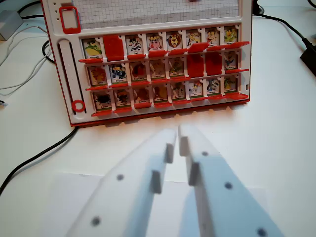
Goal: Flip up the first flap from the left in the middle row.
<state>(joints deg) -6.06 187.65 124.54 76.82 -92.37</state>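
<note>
A red and white picture-flap board (pixel 69 94) stands on the white table, filling the upper half of the wrist view. It has three rows of small animal-picture flaps. The leftmost flap of the middle row (pixel 98 75) shows an orange animal picture. Two flaps further right in that row (pixel 204 64) and one in the top row (pixel 113 47) show plain red. My white gripper (pixel 177 136) is in the foreground, in front of the board's lower edge and right of that leftmost flap, not touching it. Its fingers are together with only a thin slit and nothing between them.
Black cables (pixel 34 158) run over the table at the wrist view's left, and another cable (pixel 291 34) at the right. A grey box (pixel 7 22) sits at the upper left. A white sheet (pixel 64 197) lies under the gripper. A red ring slider (pixel 78 105) sits on the board's left side.
</note>
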